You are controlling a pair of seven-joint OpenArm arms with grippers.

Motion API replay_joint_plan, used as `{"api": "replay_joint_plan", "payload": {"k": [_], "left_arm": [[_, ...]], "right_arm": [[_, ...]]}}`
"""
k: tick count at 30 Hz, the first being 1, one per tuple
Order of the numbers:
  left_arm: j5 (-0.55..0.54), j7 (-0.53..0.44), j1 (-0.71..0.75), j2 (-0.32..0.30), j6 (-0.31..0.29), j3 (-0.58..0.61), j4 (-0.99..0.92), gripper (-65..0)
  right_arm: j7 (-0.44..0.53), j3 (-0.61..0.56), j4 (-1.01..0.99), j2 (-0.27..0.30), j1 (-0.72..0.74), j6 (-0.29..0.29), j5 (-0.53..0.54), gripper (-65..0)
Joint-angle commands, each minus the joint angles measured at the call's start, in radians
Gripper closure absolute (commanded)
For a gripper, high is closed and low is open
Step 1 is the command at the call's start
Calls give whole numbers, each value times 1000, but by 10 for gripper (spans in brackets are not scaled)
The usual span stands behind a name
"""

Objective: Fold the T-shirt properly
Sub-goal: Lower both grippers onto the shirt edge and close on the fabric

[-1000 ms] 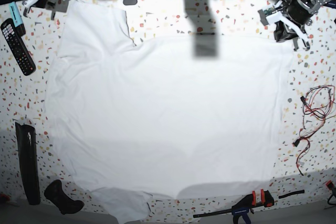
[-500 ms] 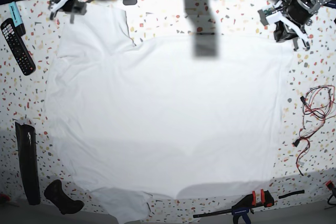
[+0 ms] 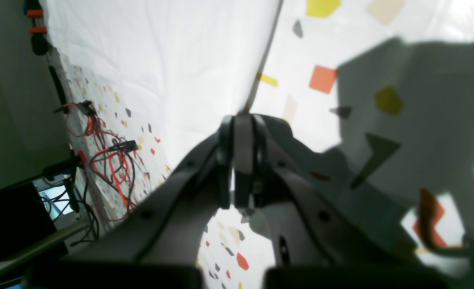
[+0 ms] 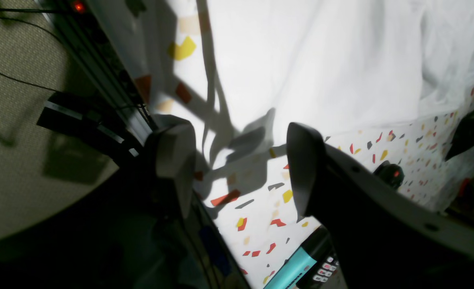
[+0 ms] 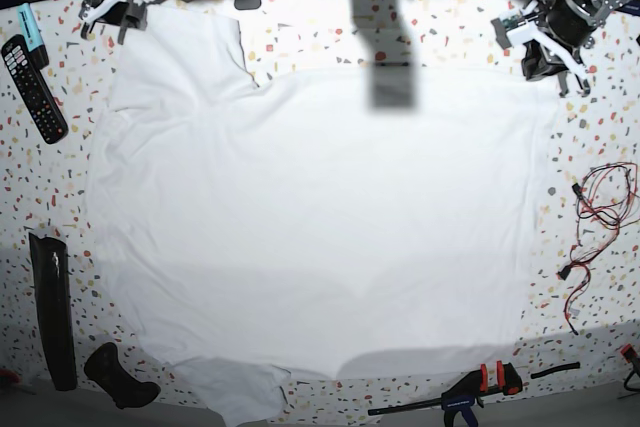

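While the large plain white cotton T-shirt (image 5: 310, 217) lay spread flat across most of the speckled white terrazzo worktop (image 5: 330, 32), both arms sat at the far corners. One short sleeve reached toward the far left corner of the base view, and the other lay at the near edge.

The right arm's tool (image 5: 108, 5) hovered at that far left corner, just beside the upper sleeve. Its two dark fingers (image 4: 305, 168) stood wide apart with nothing between them, above bare worktop at the cloth's edge.

The left arm's tool (image 5: 553, 55) rested at the far right corner, at the shirt's edge. Its fingers (image 3: 237, 160) were pressed together, and the shirt's corner was pinched between them.

A black remote control (image 5: 32, 87) lay left of the shirt, well apart from a tangle of red and black wires (image 5: 595, 237) on the right. An orange-and-black clamp (image 5: 470, 392) lay along the near edge.
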Motion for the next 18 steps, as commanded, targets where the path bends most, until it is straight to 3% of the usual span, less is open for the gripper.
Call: {"api": "replay_joint_plan", "payload": {"k": [1, 11, 18], "left_arm": [[0, 0, 3, -14, -8, -5, 6, 0], [0, 0, 3, -14, -8, -5, 7, 0], [0, 0, 3, -14, -7, -5, 7, 0]], "right_arm": [[0, 6, 2, 10, 3, -7, -20, -357], [8, 6, -2, 10, 38, -15, -13, -348], [7, 6, -20, 10, 38, -15, -21, -112]]}}
